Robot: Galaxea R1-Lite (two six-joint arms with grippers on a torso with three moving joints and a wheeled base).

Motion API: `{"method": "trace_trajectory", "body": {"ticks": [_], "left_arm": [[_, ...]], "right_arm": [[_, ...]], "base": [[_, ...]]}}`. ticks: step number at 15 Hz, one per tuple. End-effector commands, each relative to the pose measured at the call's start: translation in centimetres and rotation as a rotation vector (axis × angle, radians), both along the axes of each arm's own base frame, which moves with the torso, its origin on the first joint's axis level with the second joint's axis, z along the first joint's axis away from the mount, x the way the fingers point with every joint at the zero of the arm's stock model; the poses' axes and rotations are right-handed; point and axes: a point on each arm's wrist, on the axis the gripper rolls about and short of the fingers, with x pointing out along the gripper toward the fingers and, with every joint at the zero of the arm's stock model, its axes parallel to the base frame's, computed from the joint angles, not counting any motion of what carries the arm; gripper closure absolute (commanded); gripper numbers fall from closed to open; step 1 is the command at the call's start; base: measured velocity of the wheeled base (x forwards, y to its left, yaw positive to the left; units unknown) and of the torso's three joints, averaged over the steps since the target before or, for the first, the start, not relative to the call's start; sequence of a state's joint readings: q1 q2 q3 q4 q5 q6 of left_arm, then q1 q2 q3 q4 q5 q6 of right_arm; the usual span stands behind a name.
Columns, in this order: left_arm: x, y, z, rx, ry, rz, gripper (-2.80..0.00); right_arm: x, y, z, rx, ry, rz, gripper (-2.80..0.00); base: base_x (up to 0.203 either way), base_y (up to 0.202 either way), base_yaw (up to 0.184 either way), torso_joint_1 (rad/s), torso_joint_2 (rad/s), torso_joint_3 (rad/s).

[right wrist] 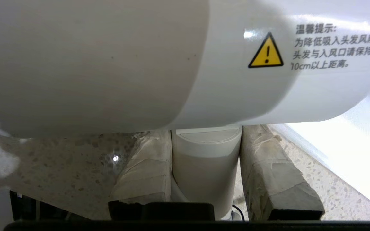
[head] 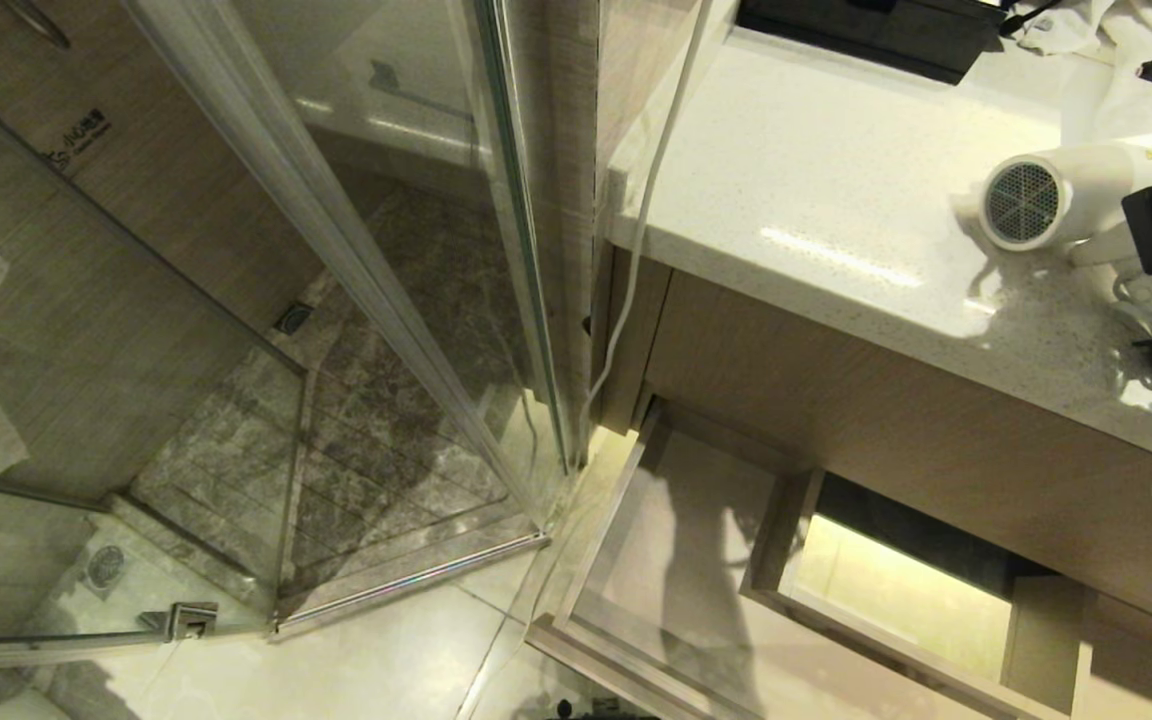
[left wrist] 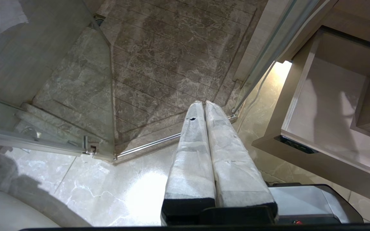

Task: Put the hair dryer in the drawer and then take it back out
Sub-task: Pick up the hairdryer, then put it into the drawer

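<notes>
1. Right pincer [right wrist: 206, 173] reaches level across the desk [head: 836, 200], fingers either side of the hair dryer [head: 1076, 190] handle, touching it.
2. Dryer lies on the desk, grille toward the open drawer [head: 696, 560] below.
3. Left pincer [left wrist: 204, 106] hangs over the floor, fingers pressed together.

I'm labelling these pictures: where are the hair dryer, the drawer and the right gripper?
hair dryer [head: 1024, 203]: head view, on its round grille.
drawer [head: 696, 520]: head view, on its bare floor.
right gripper [right wrist: 204, 166]: right wrist view, between its fingertips, at the handle.
</notes>
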State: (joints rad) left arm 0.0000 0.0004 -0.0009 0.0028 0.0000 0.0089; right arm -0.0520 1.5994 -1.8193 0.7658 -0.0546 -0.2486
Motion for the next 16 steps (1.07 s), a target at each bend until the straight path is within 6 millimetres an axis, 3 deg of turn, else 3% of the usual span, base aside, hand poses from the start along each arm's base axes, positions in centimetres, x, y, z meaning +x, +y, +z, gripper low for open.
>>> {"method": "trace_trajectory", "body": {"ticks": [1, 7, 16], "left_arm": [[0.0, 0.0, 0.0, 0.0, -0.001, 0.0, 0.0], [0.0, 0.0, 0.0, 0.0, 0.0, 0.0, 0.0], [0.0, 0.0, 0.0, 0.0, -0.001, 0.0, 0.0]], "right_arm": [[-1.7, 0.1, 1.0, -0.002, -0.035, 0.001, 0.0], [-5.7, -0.5, 1.9, -0.019, -0.053, -0.028, 0.0], [-12.5, -0.3, 1.6, -0.042, -0.088, -0.056, 0.0]], "base": [[0.0, 0.0, 0.0, 0.0, 0.0, 0.0], [0.0, 0.0, 0.0, 0.0, 0.0, 0.0], [0.0, 0.0, 0.0, 0.0, 0.0, 0.0]]}}
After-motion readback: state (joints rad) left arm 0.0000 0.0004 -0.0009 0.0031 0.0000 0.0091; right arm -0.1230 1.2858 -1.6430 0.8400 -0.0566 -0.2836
